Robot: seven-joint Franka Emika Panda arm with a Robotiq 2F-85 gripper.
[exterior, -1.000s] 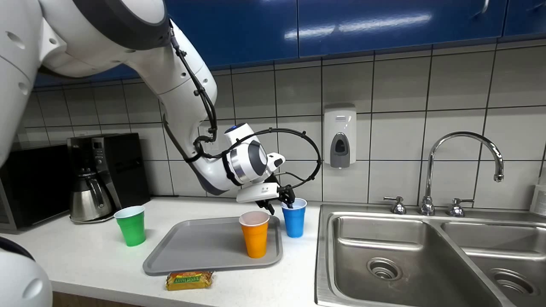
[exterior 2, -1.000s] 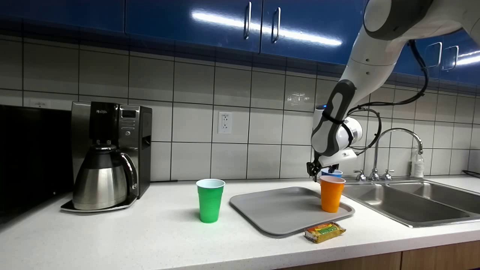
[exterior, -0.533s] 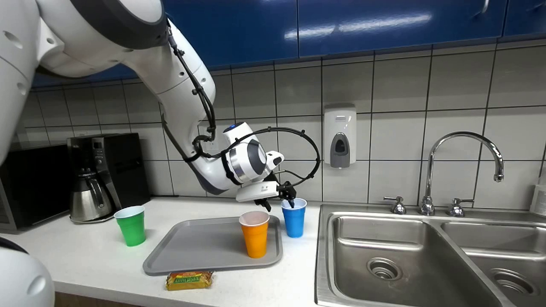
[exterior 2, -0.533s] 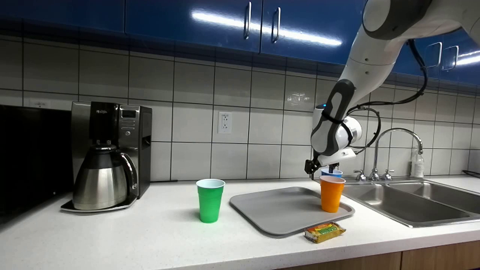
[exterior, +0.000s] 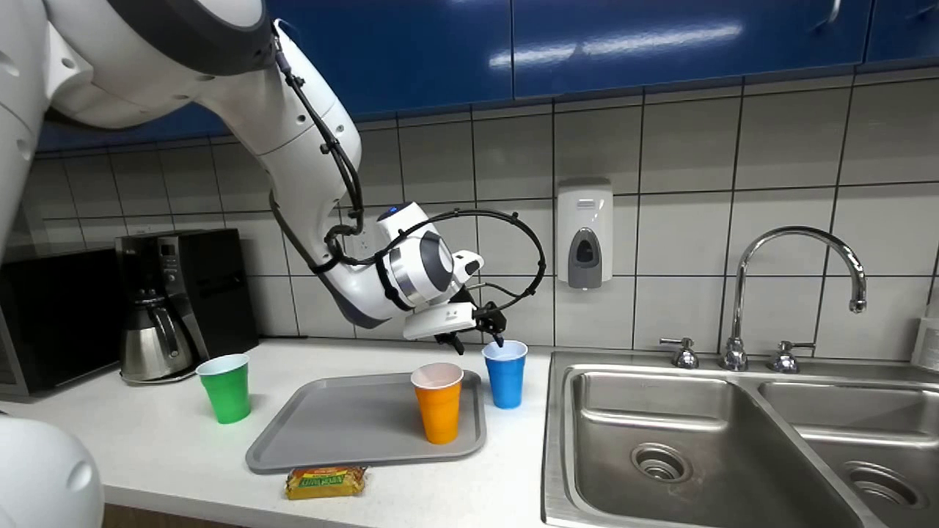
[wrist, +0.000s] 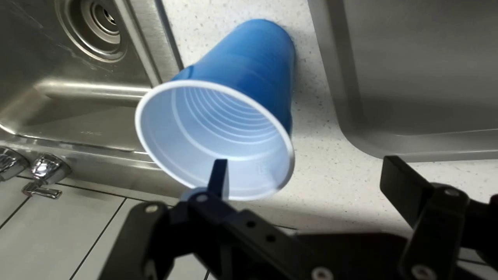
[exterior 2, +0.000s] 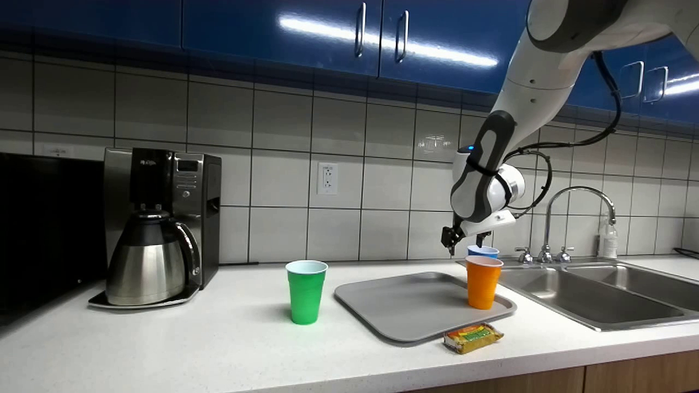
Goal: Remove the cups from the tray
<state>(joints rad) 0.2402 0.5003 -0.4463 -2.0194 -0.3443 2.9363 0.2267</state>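
- Grasp: the fingers stand spread wide, with nothing held between them; in the wrist view one tip lies over the mouth of the blue cup, and whether it touches the rim cannot be told.
- Layout: the blue cup stands upright on the table, between the tray and the sink; the green cup stands on the table at the tray's opposite side; the orange cup alone stands on the tray.
- Step in hand (judged): clearing the blue cup. A straight rise until both tips pass the rim is safest; an early sideways sweep could topple it.
- Next (judged): the orange cup, gripped lightly, as thin plastic may buckle, and raised above the tray's edge before carrying.
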